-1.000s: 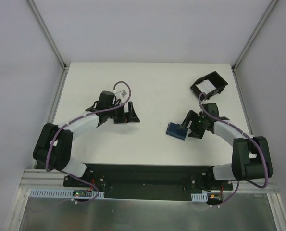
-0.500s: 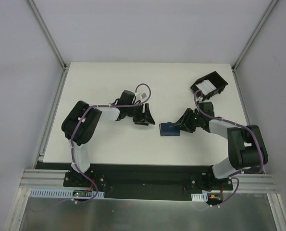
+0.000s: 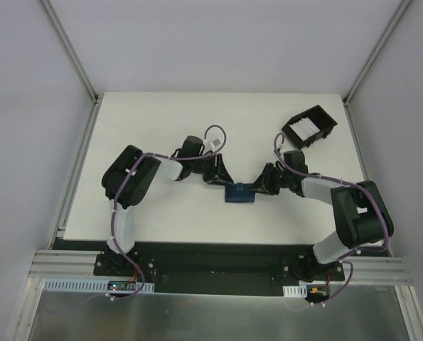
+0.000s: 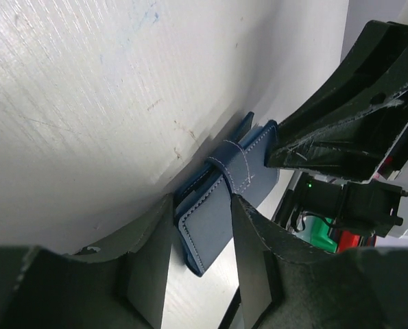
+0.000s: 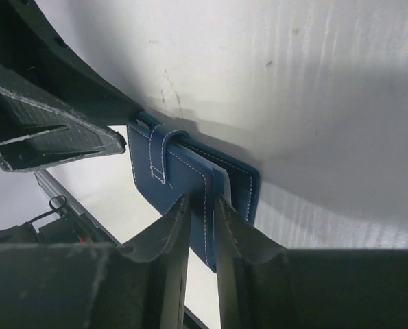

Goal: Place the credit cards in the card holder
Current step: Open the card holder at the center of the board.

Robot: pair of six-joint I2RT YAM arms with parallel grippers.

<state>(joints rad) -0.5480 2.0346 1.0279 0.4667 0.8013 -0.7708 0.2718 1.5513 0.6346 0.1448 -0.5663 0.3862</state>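
Observation:
The dark blue card holder [image 3: 241, 192] lies near the table's front middle, its snap tab [image 5: 158, 154] over the open edge. My left gripper [image 3: 224, 180] is at its left end; in the left wrist view both fingers [image 4: 252, 253] press the sides of the card holder [image 4: 214, 219]. My right gripper [image 3: 261, 186] comes in from the right and is shut on the edge of the top flap [image 5: 204, 200]. White credit cards [image 3: 307, 129] stand in the black tray at the back right. No card shows inside the holder.
The black tray [image 3: 330, 122] with raised walls sits near the table's back right corner. Each wrist view shows the other gripper just beyond the holder: the right one [image 4: 341, 123], the left one [image 5: 39, 130]. The front table edge is some way below the holder.
Both arms swung inward to the table's middle. The right gripper carried the card holder leftward. Both grippers narrowed from wide open onto the holder.

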